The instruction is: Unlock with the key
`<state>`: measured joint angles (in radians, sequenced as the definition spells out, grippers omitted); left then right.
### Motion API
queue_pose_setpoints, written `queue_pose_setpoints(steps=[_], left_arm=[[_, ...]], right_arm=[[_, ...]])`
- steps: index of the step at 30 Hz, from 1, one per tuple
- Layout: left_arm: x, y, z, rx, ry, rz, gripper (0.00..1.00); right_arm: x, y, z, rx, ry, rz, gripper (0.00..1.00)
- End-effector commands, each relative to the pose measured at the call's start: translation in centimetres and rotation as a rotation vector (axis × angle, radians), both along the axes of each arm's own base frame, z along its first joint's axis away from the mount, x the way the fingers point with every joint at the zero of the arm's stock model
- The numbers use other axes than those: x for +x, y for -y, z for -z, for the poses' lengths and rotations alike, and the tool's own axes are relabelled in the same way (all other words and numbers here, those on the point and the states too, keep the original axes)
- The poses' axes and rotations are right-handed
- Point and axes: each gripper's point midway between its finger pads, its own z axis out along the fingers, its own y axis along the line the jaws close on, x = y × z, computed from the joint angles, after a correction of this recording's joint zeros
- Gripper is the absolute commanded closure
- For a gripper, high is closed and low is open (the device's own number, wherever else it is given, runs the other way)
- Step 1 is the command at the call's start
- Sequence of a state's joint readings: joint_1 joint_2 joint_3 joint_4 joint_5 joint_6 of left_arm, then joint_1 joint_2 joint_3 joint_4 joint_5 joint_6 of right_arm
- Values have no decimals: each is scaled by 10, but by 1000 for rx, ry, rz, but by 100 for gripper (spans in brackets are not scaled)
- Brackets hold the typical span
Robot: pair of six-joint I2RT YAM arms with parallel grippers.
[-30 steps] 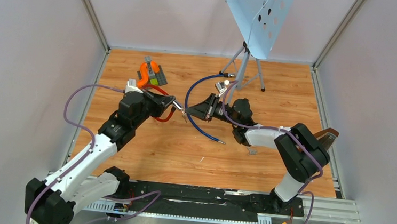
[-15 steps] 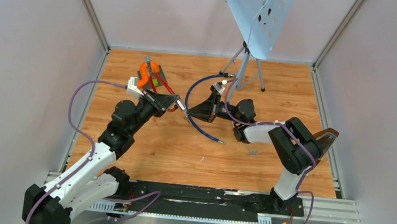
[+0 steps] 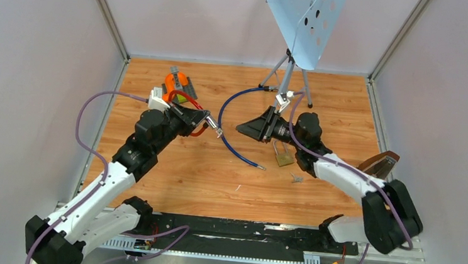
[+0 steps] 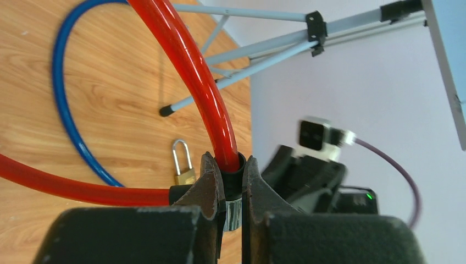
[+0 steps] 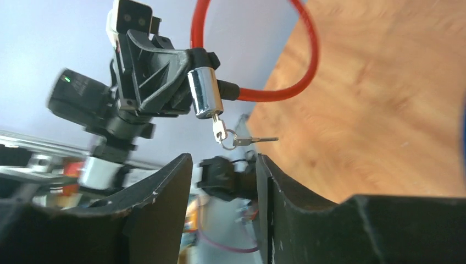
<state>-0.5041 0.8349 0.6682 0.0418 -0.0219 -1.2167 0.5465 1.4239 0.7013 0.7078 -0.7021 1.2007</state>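
Key (image 5: 218, 131) small, silver, seated in chrome-ended red cable lock (image 5: 204, 93)

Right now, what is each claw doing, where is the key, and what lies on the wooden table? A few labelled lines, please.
Left gripper: shut on the black end of the red plastic-coated cable lock
Right gripper: open, holding nothing, facing the lock
Small silver key: in the lock's silver cylinder, second key dangling on its ring
On the wooden table: brass padlock, blue cable
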Motion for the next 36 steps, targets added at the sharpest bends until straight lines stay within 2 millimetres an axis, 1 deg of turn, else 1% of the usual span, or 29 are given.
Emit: queue_pose_setpoints(steps=[1, 2, 3, 4, 5, 6, 7, 8, 9, 11, 14, 19, 23, 31, 35, 36], left_arm=[[8, -14, -14, 77, -34, -80, 100], [8, -16, -7, 95, -61, -88, 100], [10, -16, -7, 103, -72, -95, 100], [10, -17, -1, 118, -102, -98, 100], [12, -18, -2, 125, -112, -105, 100], [11, -19, 4, 145, -142, -107, 100], [13, -18, 2, 151, -149, -109, 100], [12, -19, 9, 170, -177, -108, 100], [12, -19, 7, 171, -182, -108, 100], [11, -19, 8, 176, -195, -105, 100], [10, -18, 8, 176, -200, -102, 100], [8, -19, 9, 186, -214, -96, 100], [7, -19, 8, 182, -216, -96, 100], [4, -16, 10, 171, -228, -76, 100], [2, -14, 9, 162, -229, -65, 100], [1, -14, 9, 164, -230, -63, 100]], right_arm=[[18, 21, -2, -252, 334, 196, 53], [17, 20, -6, -290, 419, 218, 53], [17, 19, -11, -331, 500, 242, 52], [15, 15, -14, -376, 592, 259, 51], [13, 11, -15, -436, 704, 276, 51], [12, 7, -16, -479, 780, 295, 51], [4, -2, -17, -511, 857, 293, 51], [1, -6, -18, -543, 928, 307, 51], [3, -6, -18, -582, 989, 339, 51], [-6, -16, -20, -629, 1111, 357, 51], [-9, -28, -15, -702, 1214, 360, 53], [-12, -46, -4, -786, 1308, 327, 56], [-18, -59, 0, -779, 1335, 292, 56], [-17, -74, 6, -764, 1334, 281, 59], [-14, -80, 8, -757, 1333, 287, 63], [-14, -81, 8, -757, 1329, 286, 67]])
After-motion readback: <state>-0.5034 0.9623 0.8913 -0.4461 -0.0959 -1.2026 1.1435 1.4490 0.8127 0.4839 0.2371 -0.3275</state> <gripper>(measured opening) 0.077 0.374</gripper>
